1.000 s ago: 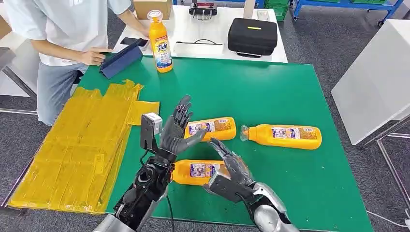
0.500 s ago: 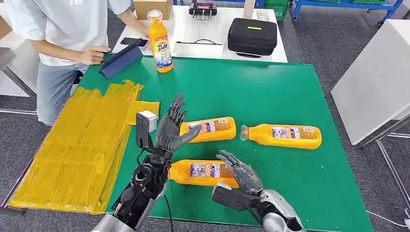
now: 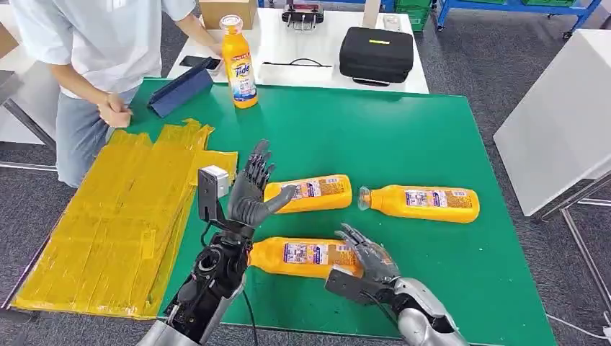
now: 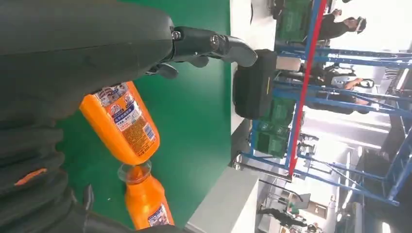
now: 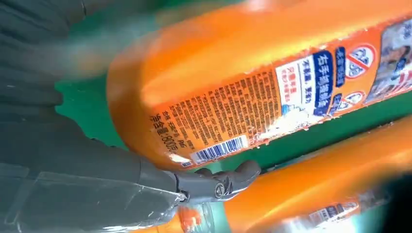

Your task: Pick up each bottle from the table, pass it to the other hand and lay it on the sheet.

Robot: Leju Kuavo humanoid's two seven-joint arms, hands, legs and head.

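The right hand point(image 3: 367, 261) rests on the base end of the nearest orange plastic bottle point(image 3: 299, 256), lying on the green counter point(image 3: 403, 137); whether its fingers point(image 5: 218, 184) clamp it I cannot tell. The left hand point(image 3: 252, 191) is raised with fingers spread apart, holding nothing. Left lies the yellow sheet point(image 3: 108, 216). Farther lie two more orange bottles point(image 3: 317, 192) point(image 3: 425, 203); farthest, one stands upright point(image 3: 238, 63).

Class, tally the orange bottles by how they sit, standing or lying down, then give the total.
Standing bottle: 1
Lying bottles, nearest, middle, far right: 3
Total: 4
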